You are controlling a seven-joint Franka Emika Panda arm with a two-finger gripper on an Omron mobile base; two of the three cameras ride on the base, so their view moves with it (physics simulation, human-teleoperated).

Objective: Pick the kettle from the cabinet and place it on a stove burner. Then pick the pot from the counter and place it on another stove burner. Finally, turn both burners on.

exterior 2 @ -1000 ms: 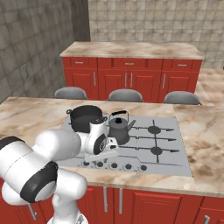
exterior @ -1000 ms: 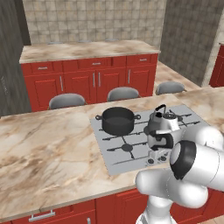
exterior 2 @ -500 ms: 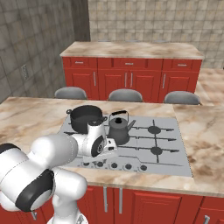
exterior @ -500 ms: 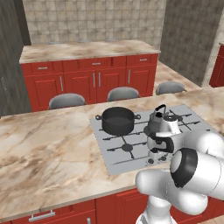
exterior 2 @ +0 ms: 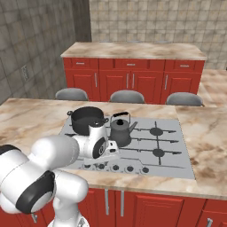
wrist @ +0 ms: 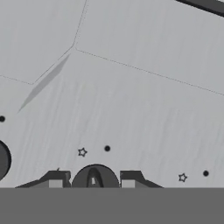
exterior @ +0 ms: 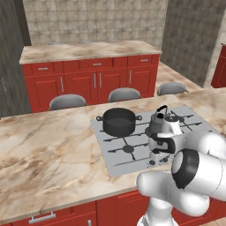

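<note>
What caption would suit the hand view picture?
Gripper astride a round knob on the grey steel cooktop.

cooktop (exterior: 132, 154): light grey steel, brushed and matt; a fine grain is seen close up in the hand view.
pot (exterior: 118, 121): black, matt, smooth.
kettle (exterior 2: 120, 130): dark grey metal with a dull sheen; handle black.
burner grates (exterior 2: 155, 142): thin black wire.
knob (wrist: 95, 176): dark, smooth, round.
long counter (exterior: 48, 150): beige-brown marbled stone, polished.
cabinet fronts (exterior 2: 128, 82): red, smooth, with grey metal handles.
far wall (exterior: 92, 20): grey-brown tile, rough-looking.
</note>
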